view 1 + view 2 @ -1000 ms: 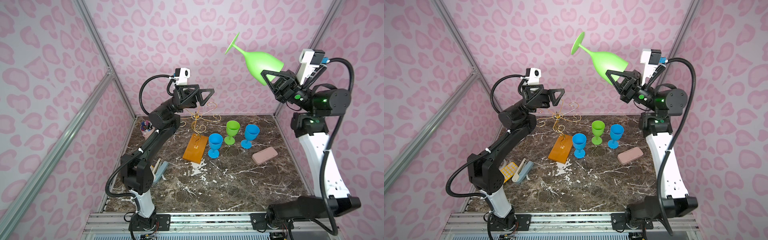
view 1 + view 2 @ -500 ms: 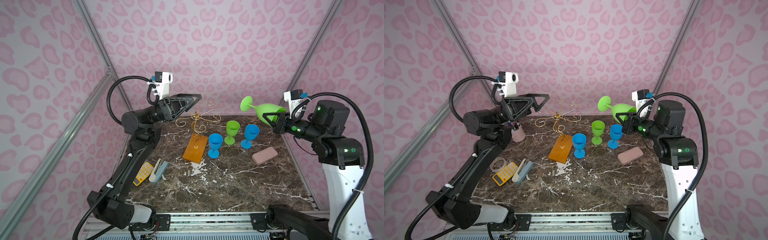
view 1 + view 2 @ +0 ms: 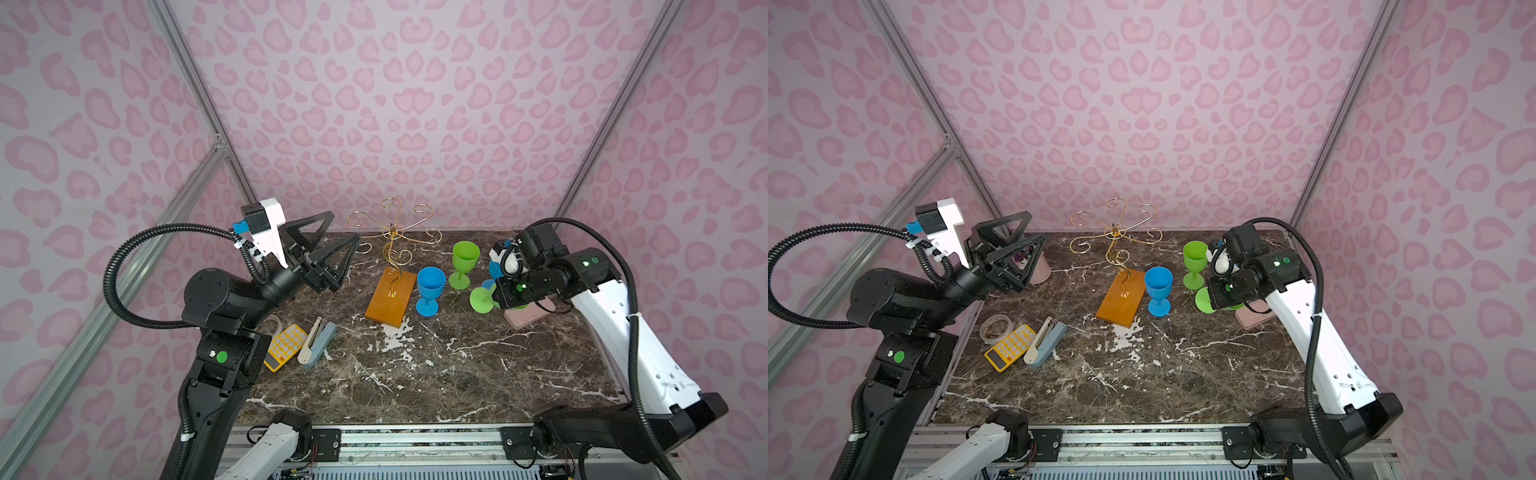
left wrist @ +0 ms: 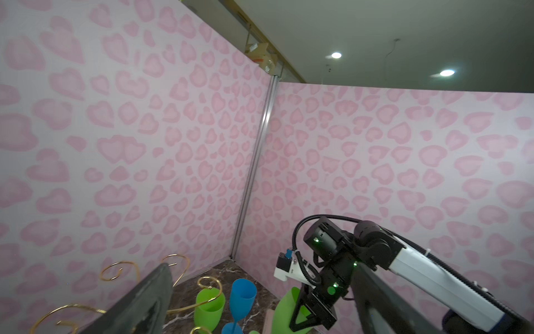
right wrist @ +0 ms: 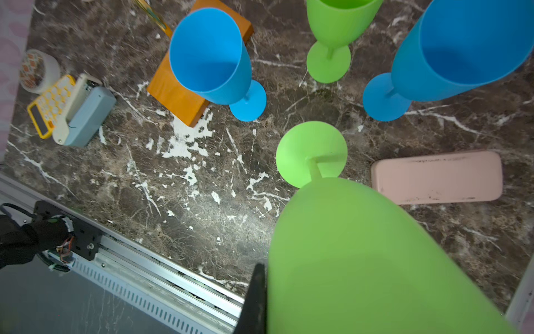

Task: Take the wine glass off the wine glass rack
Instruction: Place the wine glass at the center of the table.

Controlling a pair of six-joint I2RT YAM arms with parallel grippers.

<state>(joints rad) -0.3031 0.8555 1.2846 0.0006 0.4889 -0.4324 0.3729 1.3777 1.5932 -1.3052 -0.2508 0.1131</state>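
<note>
The wine glass rack (image 3: 392, 232) (image 3: 1115, 232) is a gold wire stand on an orange-brown base (image 3: 390, 299), and nothing hangs on its curled arms. My right gripper (image 3: 511, 293) (image 3: 1227, 295) is shut on the bowl of the green wine glass (image 5: 361, 245). The glass is tilted, with its round foot (image 3: 482, 300) (image 5: 311, 153) low over the marble right of the rack; contact with the table cannot be told. One black finger (image 5: 255, 300) presses the bowl's side. My left gripper (image 3: 338, 243) (image 3: 1025, 241) hangs open and empty, up left of the rack.
A blue glass (image 3: 430, 286), a green glass (image 3: 464, 262) and a second blue glass (image 5: 462, 52) stand around the held one. A pink case (image 3: 528, 318) lies under my right wrist. Calculator (image 3: 284, 347), stapler (image 3: 318, 343), tape roll (image 3: 995, 328) and pink cup (image 3: 1038, 266) sit left.
My right arm has swung the green wine glass down from high in the air to just over the table. My left arm has drawn back to the left, away from the rack.
</note>
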